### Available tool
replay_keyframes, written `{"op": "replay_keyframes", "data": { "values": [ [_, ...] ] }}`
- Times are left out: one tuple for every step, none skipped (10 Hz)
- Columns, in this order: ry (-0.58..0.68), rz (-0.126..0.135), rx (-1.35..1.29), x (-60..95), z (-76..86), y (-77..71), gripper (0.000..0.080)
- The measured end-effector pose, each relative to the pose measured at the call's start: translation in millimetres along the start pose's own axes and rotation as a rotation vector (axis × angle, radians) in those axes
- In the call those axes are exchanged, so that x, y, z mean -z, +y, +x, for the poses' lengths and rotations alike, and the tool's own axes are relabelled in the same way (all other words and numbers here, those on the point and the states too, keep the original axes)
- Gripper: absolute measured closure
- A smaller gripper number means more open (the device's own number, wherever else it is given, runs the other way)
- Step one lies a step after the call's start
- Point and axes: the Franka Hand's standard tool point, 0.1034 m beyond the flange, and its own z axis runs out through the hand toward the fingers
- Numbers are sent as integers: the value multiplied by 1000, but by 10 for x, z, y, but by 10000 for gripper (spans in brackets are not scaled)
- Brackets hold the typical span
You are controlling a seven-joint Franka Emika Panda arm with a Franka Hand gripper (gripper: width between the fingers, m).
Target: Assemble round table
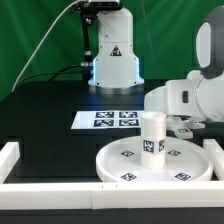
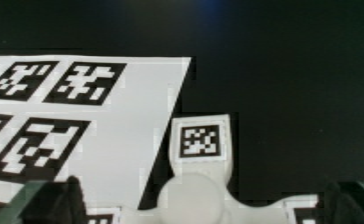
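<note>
White plastic round tabletop disc (image 1: 152, 168) lies flat on a black worktop (image 1: 45, 110), toward the near edge in the exterior view. One short cylindrical leg (image 1: 152, 135) stands upright on the disc's middle, with a black-and-white square tag on its side. At least four more such tags sit on the disc's top.

One robot arm (image 1: 195, 95) reaches in from the exterior view's right, and its pincer (image 1: 184, 126) is beyond the leg and to its right. In the wrist view the pincer (image 2: 197, 200) is spread wide and grips nothing: two dark fingers (image 2: 46, 200) flank a small white tagged piece (image 2: 197, 150) without touching it.

Beyond the disc lies the marker board (image 1: 115, 120), carrying four tags. Three stretches of white border rail (image 1: 10, 155) edge the worktop. The robot base (image 1: 113, 60) bears a warning triangle. No words are readable.
</note>
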Motion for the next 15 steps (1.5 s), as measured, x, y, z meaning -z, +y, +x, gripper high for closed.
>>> {"op": "replay_keyframes", "data": {
  "values": [
    [9, 1, -20, -27, 41, 1, 151],
    [10, -1, -42, -52, 59, -12, 151],
    [11, 2, -44, -44, 61, 2, 151],
    [10, 5, -46, -45, 63, 15, 151],
    [10, 7, -49, -45, 65, 23, 239],
    [9, 8, -50, -45, 67, 30, 374],
    [9, 10, -52, -44, 68, 39, 374],
    [8, 12, -54, -44, 69, 48, 557],
    [6, 14, -55, -43, 63, 54, 604],
    [6, 15, -55, -43, 64, 59, 604],
    [5, 16, -56, -43, 65, 66, 604],
    [5, 18, -57, -42, 65, 72, 604],
    [1, 19, -57, -23, 32, 81, 604],
    [4, 30, -57, 65, -72, 112, 604],
    [10, 50, -60, 178, -248, 195, 604]
  ]
}}
